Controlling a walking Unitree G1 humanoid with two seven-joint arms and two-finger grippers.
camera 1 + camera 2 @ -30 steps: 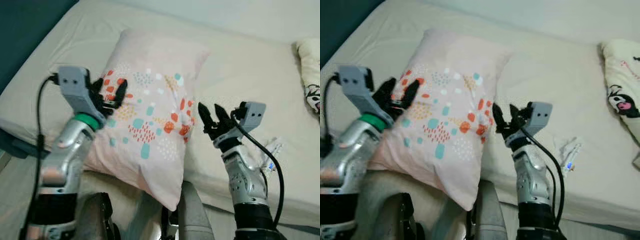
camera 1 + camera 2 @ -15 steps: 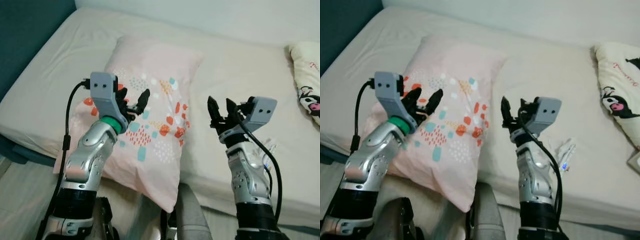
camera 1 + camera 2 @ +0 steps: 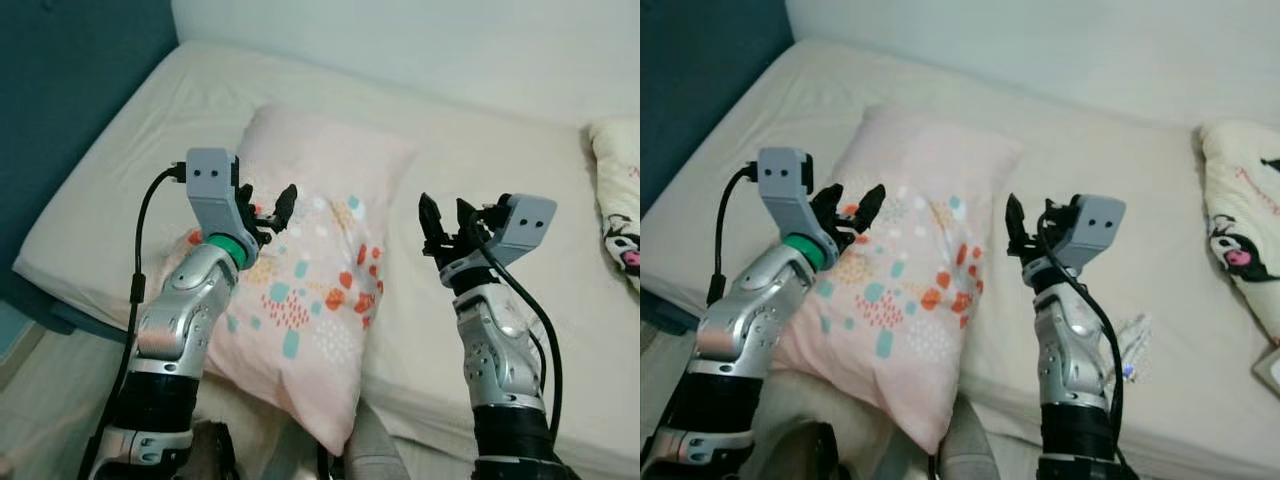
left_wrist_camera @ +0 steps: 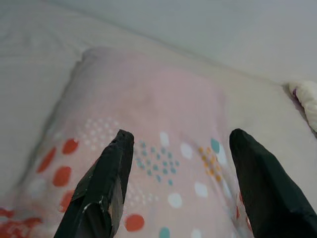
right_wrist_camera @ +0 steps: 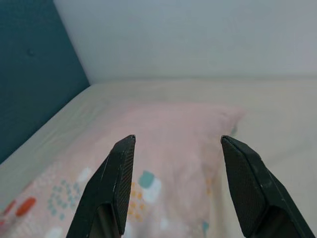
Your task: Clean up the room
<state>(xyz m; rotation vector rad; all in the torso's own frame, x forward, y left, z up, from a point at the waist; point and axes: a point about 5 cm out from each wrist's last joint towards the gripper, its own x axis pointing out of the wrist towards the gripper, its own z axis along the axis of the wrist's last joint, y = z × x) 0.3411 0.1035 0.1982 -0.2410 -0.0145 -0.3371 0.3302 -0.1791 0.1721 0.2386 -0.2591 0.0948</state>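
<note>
Left eye view: your left gripper (image 3: pixel 264 206) and right gripper (image 3: pixel 444 217) hover, fingers apart, the left over and the right beside the pink pillow (image 3: pixel 320 270). Its lower corner hangs off the bed (image 3: pixel 470 160), in front of your body.

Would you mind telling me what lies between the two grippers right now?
In the left eye view, the pink spotted pillow on the bed spans the stretch between the left gripper and the right gripper.

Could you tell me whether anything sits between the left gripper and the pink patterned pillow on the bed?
Nothing visible does. The left gripper hovers open directly over the pillow, and the left wrist view shows bare pillow fabric between its fingers. The right gripper, also open, is beside the pillow's edge.
</note>
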